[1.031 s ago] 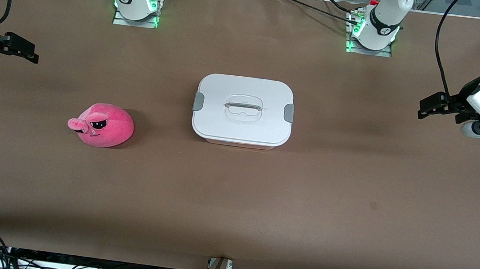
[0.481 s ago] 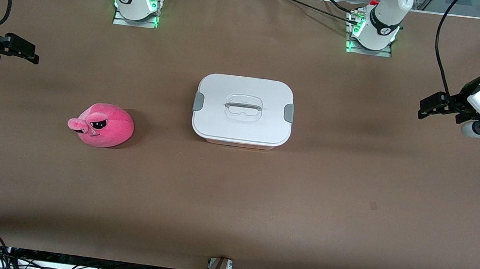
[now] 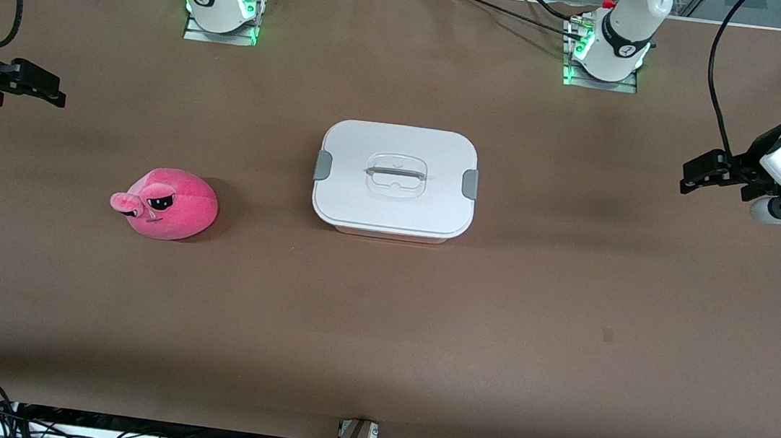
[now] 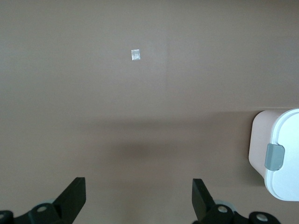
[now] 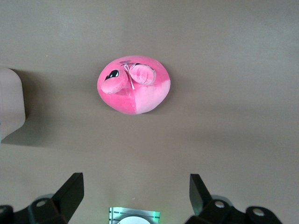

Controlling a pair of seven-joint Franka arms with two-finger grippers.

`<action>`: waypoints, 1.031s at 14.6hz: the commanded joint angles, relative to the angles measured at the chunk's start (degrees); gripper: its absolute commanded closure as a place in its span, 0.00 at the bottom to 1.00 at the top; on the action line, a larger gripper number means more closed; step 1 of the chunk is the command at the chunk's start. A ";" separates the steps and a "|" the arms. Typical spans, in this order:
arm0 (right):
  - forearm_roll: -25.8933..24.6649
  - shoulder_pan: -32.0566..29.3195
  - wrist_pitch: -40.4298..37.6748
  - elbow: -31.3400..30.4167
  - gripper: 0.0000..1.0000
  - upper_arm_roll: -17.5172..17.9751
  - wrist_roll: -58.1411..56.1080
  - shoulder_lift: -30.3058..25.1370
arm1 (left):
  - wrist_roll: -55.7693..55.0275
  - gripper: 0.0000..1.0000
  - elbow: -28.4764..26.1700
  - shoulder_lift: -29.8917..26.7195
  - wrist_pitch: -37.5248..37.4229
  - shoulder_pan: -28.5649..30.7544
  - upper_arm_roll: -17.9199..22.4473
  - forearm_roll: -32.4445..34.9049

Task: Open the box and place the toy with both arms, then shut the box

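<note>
At frame center, the lidded box (image 3: 395,181) sits on the brown table (image 3: 496,317); the pink plush toy (image 3: 166,203) lies lower left. Right gripper (image 3: 38,86) and left gripper (image 3: 702,170) hover at the frame's edges, both spread, empty.

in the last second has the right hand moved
Yes, slightly. Against the right arm's base, the right hand has crept downward, open over bare table, away from the toy.

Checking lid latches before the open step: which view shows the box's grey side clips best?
Front view: the box sits lid-up with both grey clips visible at its ends. Left wrist view catches only one corner and one clip. Right wrist view shows just a pale edge of the box, no clips.
</note>
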 commanded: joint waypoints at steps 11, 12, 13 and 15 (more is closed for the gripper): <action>-0.78 -0.45 1.10 0.20 0.00 0.48 0.77 1.73 | 0.58 0.00 1.43 0.93 -0.77 -0.25 0.04 -0.63; -0.70 -0.53 1.10 0.28 0.00 0.48 0.77 1.73 | 0.59 0.00 1.43 1.01 -0.60 -0.34 0.04 -0.55; -0.69 -0.53 1.10 0.28 0.00 0.48 0.77 1.73 | 0.59 0.00 1.43 1.45 -0.51 -0.51 0.04 -0.29; -0.87 -0.53 1.19 0.28 0.00 0.48 0.77 1.73 | 1.11 0.00 1.43 1.80 0.89 -0.42 0.04 -0.46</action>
